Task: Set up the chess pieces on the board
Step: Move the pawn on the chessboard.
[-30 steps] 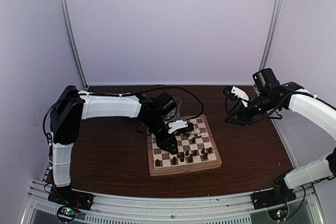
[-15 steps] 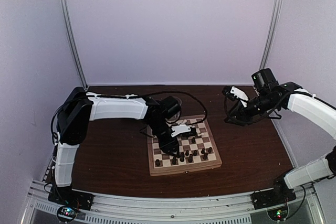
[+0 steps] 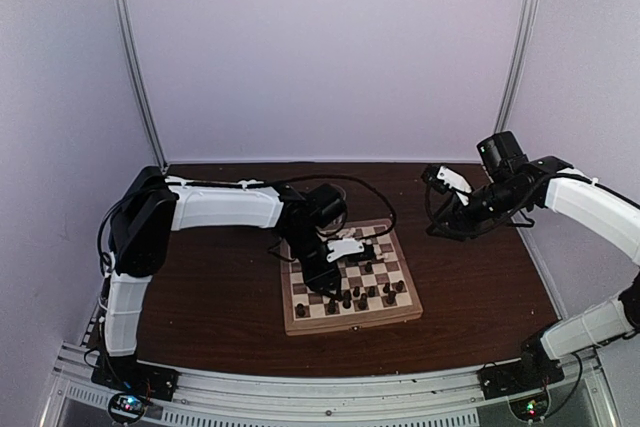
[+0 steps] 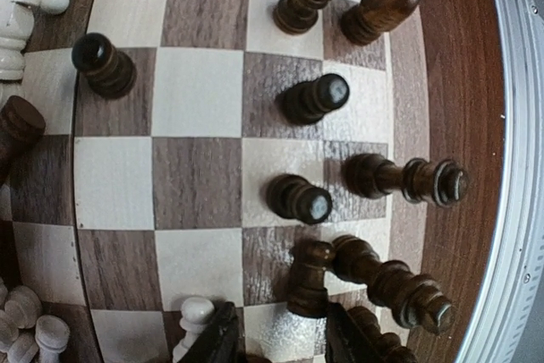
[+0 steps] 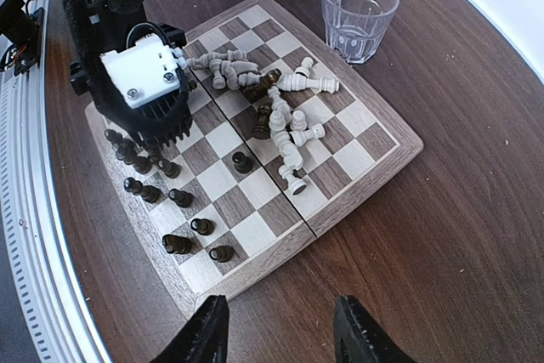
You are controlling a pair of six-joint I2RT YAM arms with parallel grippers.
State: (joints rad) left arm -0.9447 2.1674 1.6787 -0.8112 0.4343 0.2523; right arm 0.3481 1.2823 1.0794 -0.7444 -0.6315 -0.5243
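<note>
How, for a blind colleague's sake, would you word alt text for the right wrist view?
The left gripper hangs over dark pieces standing along one edge of a wooden chessboard; cream pieces lie heaped mid-board. A glass stands on the table beyond, and the right gripper shows open below.

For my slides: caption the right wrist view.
Left gripper hangs over dark pieces on the board; cream pieces lie toppled mid-board, glass beyond.

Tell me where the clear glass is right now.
In the right wrist view the clear glass stands on the table, upper right, just beyond the board, near the fallen white pieces.
</note>
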